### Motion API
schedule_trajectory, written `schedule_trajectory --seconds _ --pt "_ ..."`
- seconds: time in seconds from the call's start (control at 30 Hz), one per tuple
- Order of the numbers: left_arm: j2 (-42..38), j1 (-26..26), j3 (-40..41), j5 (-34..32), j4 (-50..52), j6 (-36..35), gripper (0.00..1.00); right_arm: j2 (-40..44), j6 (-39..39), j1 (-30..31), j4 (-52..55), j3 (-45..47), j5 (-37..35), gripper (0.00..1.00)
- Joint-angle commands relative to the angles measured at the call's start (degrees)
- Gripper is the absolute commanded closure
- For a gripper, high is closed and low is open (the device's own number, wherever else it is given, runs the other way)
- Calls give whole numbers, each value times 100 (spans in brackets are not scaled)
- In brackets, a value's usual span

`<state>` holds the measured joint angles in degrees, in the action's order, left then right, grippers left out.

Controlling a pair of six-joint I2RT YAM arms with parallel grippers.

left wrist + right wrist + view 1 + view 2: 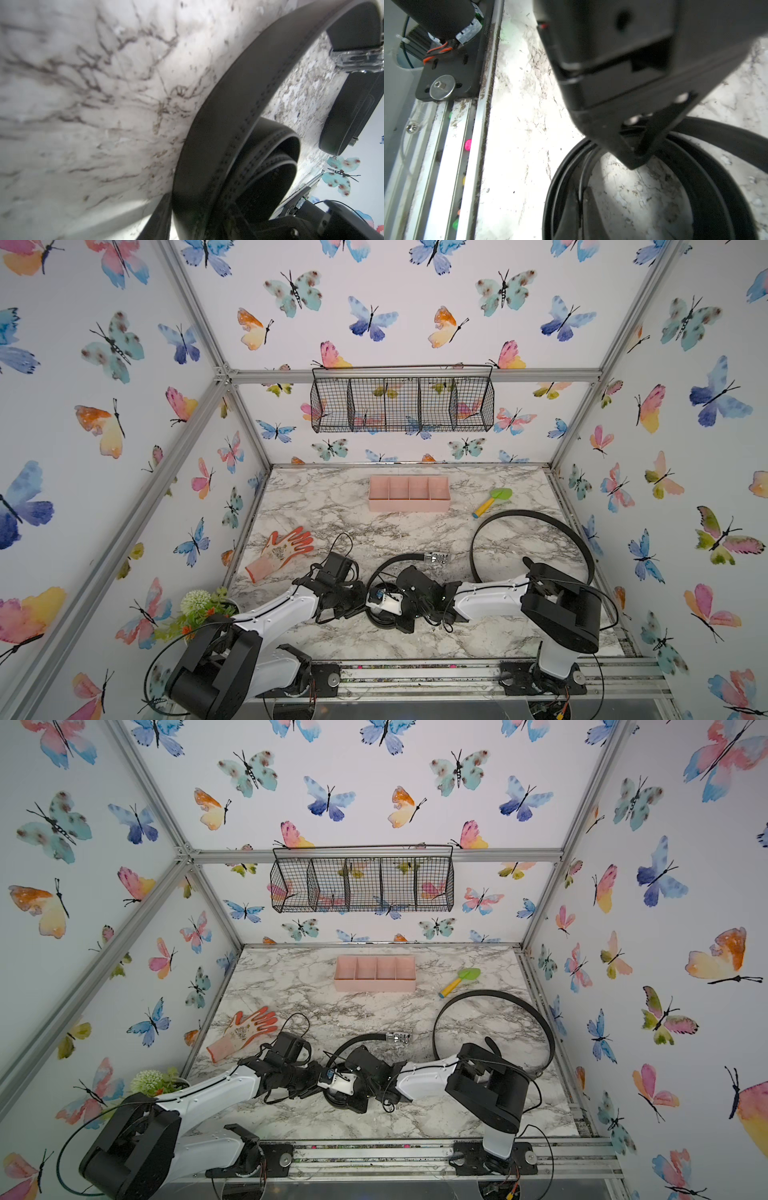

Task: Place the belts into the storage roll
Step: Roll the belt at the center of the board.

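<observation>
From the left: we could not tell whether the left gripper (365, 599), astride the half-coiled belt (397, 560), was clamped or loose. If loose, we judged the springy turns could unwind. That belt sat near the front, well apart from the empty pink divided tray (409, 506). The right gripper (580, 193) was pinched on the inner turns, and a slip would free them. From above, the arms hid the coil. The second belt (540, 516) lay looped at the right, its buckle unseen.

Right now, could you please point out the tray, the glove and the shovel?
Tray (409, 505): in a top view, front wall.
Glove (279, 551): in a top view, palm.
Shovel (500, 494): in a top view, green blade.
</observation>
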<state>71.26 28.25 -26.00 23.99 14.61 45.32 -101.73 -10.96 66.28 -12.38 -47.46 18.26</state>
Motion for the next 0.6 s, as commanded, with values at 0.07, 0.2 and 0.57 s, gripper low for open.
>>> schedule_trajectory --seconds 0.07,0.2,0.57 --pt "379 23 -155 -341 3 -288 71 68 -20 -47 271 132 117 97" --pt "436 32 -241 -412 150 -456 77 66 -11 -49 255 141 123 97" --pt "428 119 -421 -851 728 -721 92 461 347 -100 -136 369 -101 71"
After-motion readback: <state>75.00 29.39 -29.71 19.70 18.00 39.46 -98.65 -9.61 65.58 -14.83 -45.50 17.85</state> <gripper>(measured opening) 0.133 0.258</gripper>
